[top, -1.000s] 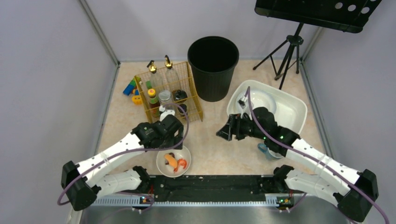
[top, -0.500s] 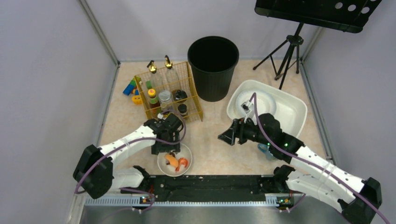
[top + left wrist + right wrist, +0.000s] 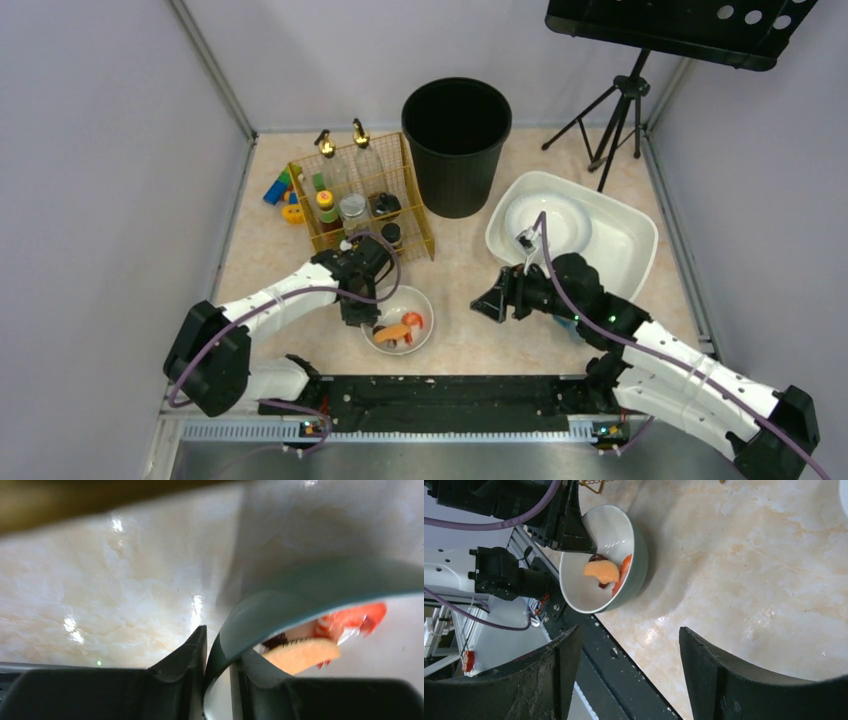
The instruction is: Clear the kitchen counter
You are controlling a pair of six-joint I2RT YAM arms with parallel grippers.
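Observation:
A pale grey-green bowl [image 3: 424,303] with orange and red food scraps [image 3: 397,331] rests on the kitchen counter [image 3: 460,262] near the front rail. My left gripper [image 3: 366,318] is shut on the bowl's left rim; in the left wrist view the rim [image 3: 310,587] runs down between my two closed fingers, one inside and one outside. To the right of the bowl, my right gripper [image 3: 488,302] hovers open and empty. The right wrist view looks over its gripper [image 3: 629,636] at the bowl [image 3: 638,562].
A black bin [image 3: 456,130] stands at the back. A yellow wire rack [image 3: 415,215] holds bottles and jars behind my left arm. A white tub [image 3: 625,245] with a white dish sits at the right. Toys [image 3: 280,190] lie at far left. A tripod [image 3: 620,110] stands back right.
My left gripper came down, closed on the bowl's rim and dragged the bowl to the right and a little back. My right arm drew back toward me slightly, still open.

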